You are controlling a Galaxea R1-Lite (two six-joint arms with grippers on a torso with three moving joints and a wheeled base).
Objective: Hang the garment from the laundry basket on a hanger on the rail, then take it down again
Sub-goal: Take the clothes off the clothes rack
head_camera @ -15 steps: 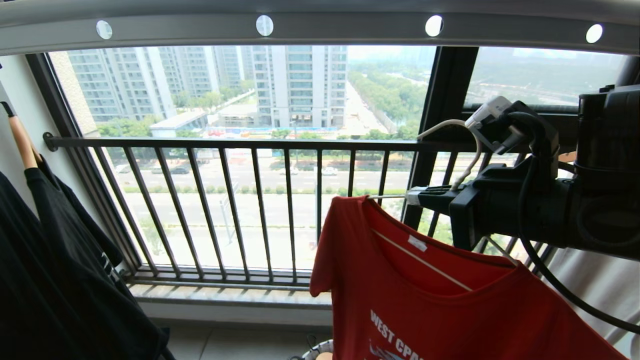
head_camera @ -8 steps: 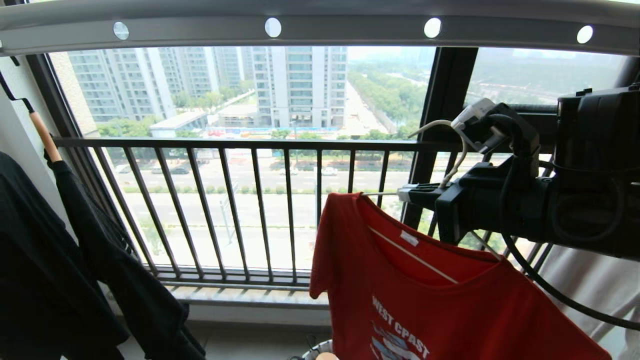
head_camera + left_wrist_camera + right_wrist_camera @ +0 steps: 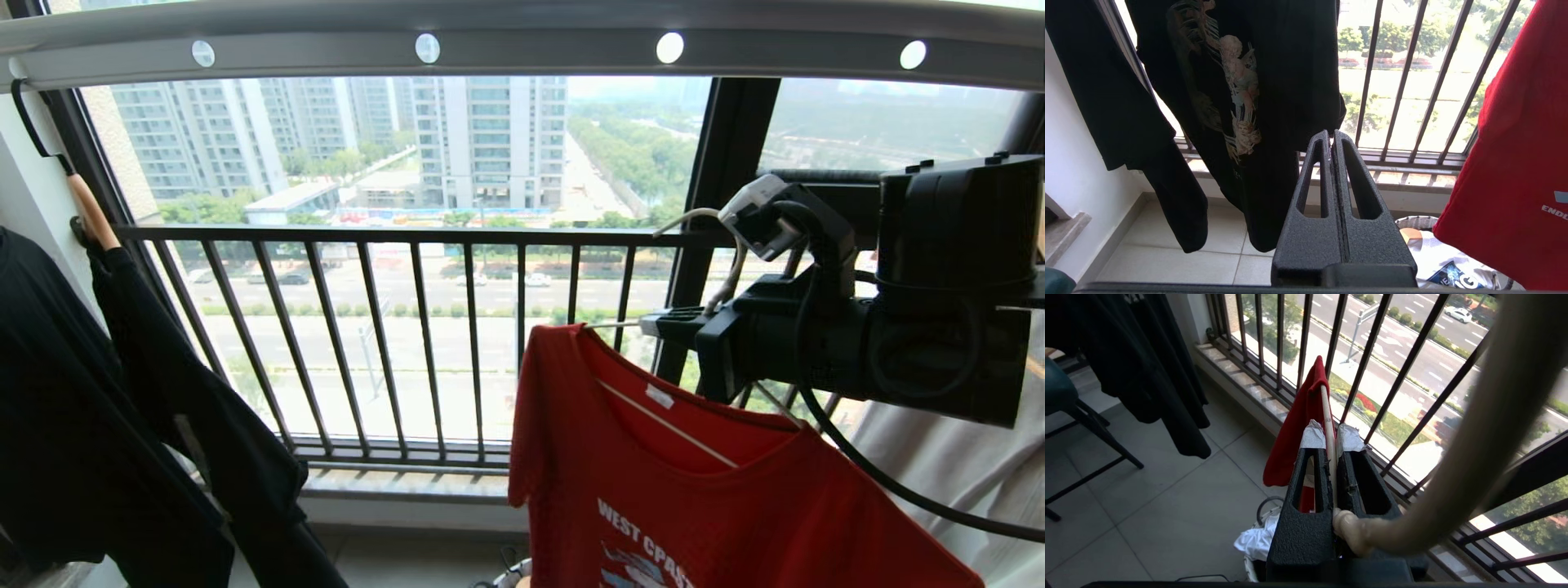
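light: bright daylight through window | black shirts (image 3: 122,425) backlit | edges: curved distortion

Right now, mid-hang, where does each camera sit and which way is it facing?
Head view: high, facing the balcony railing under the rail; right arm enters from the right.
Left wrist view: behind the shut left gripper, facing the black T-shirt and the laundry basket.
Right wrist view: behind the right gripper, clamped on the hanger.
All three share the garment and the railing.
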